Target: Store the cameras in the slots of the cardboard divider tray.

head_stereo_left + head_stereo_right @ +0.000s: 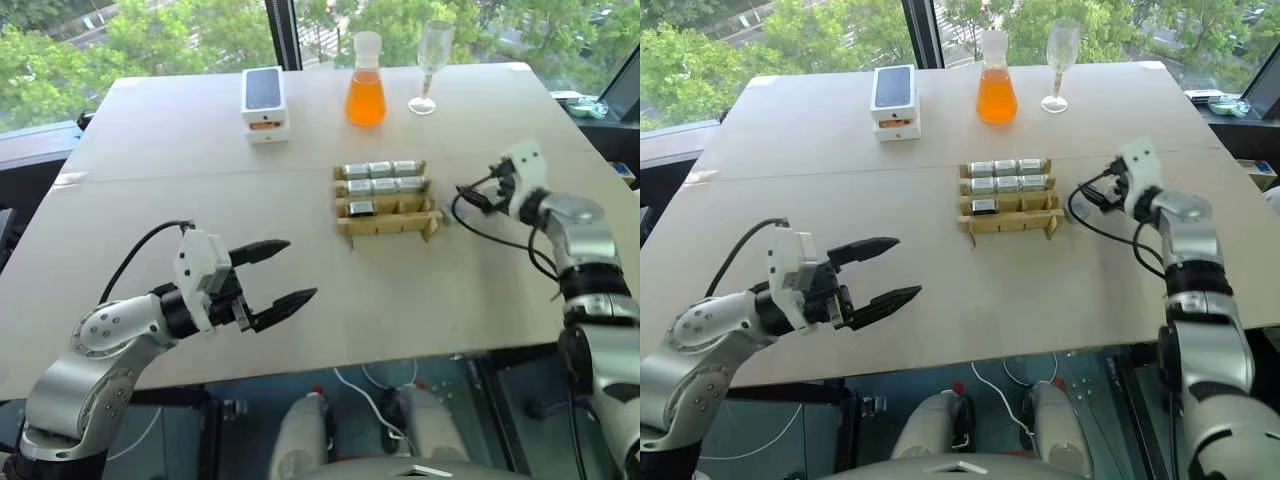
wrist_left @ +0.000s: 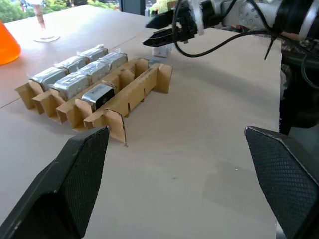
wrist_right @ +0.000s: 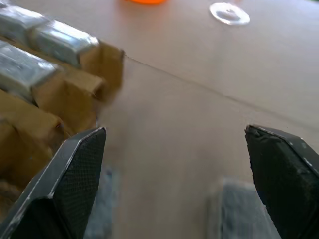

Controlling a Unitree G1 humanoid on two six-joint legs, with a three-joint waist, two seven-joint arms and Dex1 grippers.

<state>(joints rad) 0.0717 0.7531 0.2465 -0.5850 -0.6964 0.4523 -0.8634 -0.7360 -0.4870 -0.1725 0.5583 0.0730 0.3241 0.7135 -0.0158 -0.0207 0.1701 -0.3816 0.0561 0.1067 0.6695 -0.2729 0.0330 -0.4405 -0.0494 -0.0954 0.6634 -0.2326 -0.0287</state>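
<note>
The cardboard divider tray (image 1: 391,224) lies mid-table. Silver-grey cameras (image 1: 381,169) fill its two back rows, three in each. One more camera (image 1: 362,208) sits in the left slot of the third row, and the rest of that row holds nothing. My right gripper (image 1: 462,193) hovers open just off the tray's right end, fingers pointing at it and holding nothing. A small pale block (image 2: 162,50) lies on the table under those fingers; it is too blurred to tell what it is. My left gripper (image 1: 298,270) stands open and empty above the near left of the table, well short of the tray.
A stack of white phone boxes (image 1: 265,105) stands at the back left. A flask of orange liquid (image 1: 366,95) and a wine glass (image 1: 430,65) stand behind the tray. The table's front edge (image 1: 330,365) runs close under my left gripper.
</note>
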